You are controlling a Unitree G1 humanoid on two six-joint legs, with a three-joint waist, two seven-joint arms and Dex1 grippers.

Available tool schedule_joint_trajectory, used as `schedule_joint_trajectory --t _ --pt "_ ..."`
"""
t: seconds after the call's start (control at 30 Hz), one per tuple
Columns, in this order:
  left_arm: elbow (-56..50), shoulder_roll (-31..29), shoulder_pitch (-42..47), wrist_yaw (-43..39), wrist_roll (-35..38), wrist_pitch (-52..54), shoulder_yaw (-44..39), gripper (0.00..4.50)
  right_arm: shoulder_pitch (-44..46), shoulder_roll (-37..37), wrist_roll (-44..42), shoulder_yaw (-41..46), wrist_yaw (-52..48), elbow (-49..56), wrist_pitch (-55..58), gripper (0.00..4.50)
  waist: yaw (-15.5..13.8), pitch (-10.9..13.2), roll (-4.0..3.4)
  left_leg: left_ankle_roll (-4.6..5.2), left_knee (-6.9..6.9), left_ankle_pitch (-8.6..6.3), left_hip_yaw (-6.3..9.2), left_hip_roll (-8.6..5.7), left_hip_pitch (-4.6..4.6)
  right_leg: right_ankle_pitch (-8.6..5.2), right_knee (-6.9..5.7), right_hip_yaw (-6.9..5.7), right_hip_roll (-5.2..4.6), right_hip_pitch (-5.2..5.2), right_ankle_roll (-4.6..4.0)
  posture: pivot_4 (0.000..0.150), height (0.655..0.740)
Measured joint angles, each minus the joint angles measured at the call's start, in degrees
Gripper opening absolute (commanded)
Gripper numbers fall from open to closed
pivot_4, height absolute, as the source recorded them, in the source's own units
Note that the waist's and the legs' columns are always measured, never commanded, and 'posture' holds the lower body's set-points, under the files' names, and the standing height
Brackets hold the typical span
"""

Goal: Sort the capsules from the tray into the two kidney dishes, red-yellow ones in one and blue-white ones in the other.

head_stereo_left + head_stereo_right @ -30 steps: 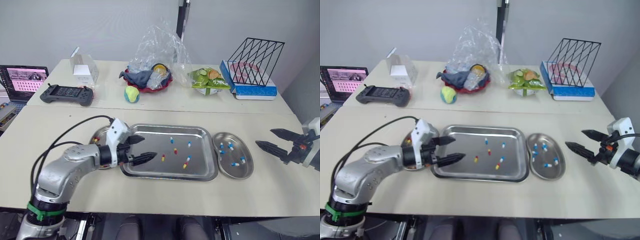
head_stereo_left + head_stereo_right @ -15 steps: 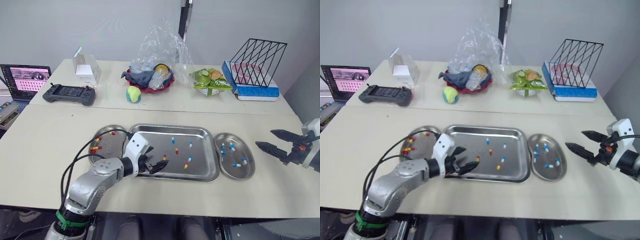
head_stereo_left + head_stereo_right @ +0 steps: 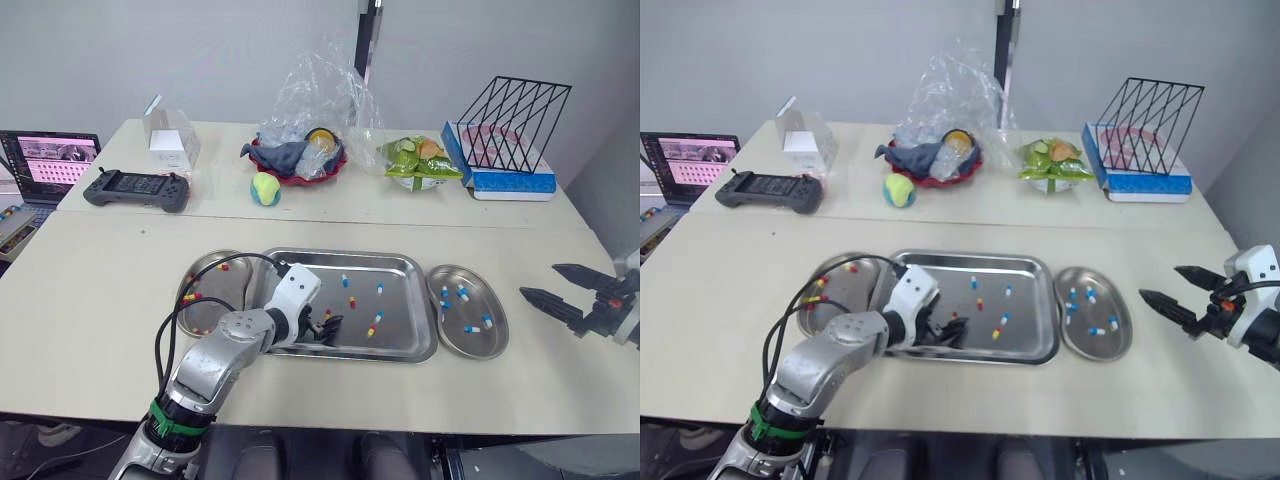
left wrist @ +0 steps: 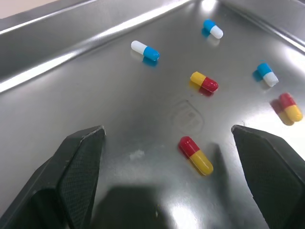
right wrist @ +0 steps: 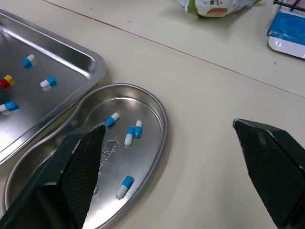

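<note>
Tray (image 3: 340,253): we are holding our left gripper (image 4: 167,136) wide open inside it, a red-yellow capsule (image 4: 196,155) lying between the fingers. Right gripper (image 3: 540,281): hanging open beside the blue-white dish (image 3: 475,347).

The left arm (image 3: 225,352) is bent at the elbow, the forearm reaching forward and inward, and the left gripper (image 3: 330,327) is low with its two black fingers spread wide. The right gripper (image 3: 538,281) is level, pointing toward the robot's left, fingers apart.
</note>
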State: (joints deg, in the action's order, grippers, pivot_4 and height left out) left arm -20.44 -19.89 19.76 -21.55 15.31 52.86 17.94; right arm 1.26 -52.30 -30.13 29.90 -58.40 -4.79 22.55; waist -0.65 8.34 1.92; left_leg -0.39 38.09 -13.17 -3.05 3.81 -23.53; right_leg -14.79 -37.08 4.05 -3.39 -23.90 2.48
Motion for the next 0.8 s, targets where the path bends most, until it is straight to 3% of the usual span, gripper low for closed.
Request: schedule_joint_trajectory --t 0.4,0.6,0.8 --pt "-0.8 -3.12 0.93 -0.68 -2.55 1.15 1.18 0.07 -0.03 0.44 0.17 0.0 0.72 0.25 -0.63 4.5 0.0 -0.02 -0.03 0.0 0.0 0.0 -0.01 0.0 0.12 0.0 0.03 0.0 0.0 0.16 0.01 0.15 0.7334" --pt "-0.84 -5.13 0.49 -4.19 -1.67 -0.12 -0.05 0.07 0.31 0.43 0.28 -0.09 0.92 0.14 -0.97 4.5 0.04 -0.01 -0.03 0.0 0.0 0.0 0.0 0.0 0.17 -0.01 0.05 -0.01 0.0 0.21 0.01 0.15 0.7334" --pt "-4.08 -5.8 0.53 -8.36 3.39 -2.74 -9.57 0.07 0.73 0.43 0.28 -0.24 0.77 0.11 -1.07 4.5 -0.01 -0.01 -0.03 0.0 0.0 0.0 0.0 0.01 0.17 -0.01 0.07 -0.03 -0.01 0.24 0.01 0.15 0.7334"
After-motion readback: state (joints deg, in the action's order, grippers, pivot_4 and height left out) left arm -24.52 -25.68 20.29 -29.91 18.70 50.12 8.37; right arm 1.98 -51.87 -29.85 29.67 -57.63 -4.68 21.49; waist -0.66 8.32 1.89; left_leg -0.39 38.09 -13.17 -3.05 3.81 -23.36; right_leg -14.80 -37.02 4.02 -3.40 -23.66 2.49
